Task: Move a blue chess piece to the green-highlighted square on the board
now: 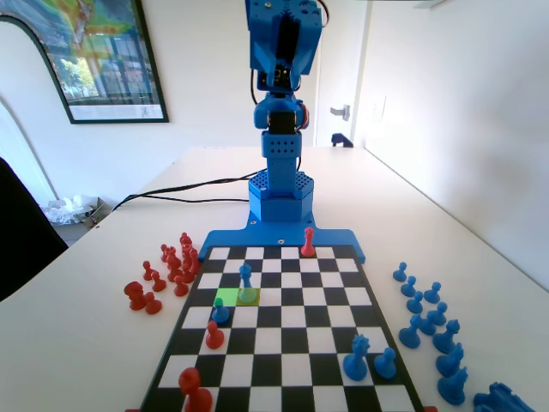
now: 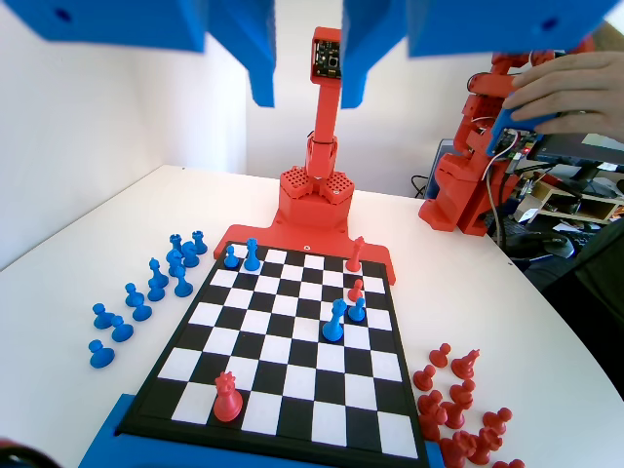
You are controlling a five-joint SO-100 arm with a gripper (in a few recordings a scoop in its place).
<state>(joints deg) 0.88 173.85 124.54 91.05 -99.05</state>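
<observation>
Fixed view: we see the blue chess piece (image 1: 246,281) upright on the yellowish square, its base just beside the green-highlighted square (image 1: 226,297) on the board (image 1: 283,343); a blue pawn (image 1: 220,311) stands one row nearer the camera. Wrist view: the tool (image 2: 308,90) hangs high above the surface (image 2: 88,253), jaws parted with nothing between them. The piece (image 2: 334,320) looks light, rigid, wide-based and smooth; we judge the thin stem under the knob the best hold.
</observation>
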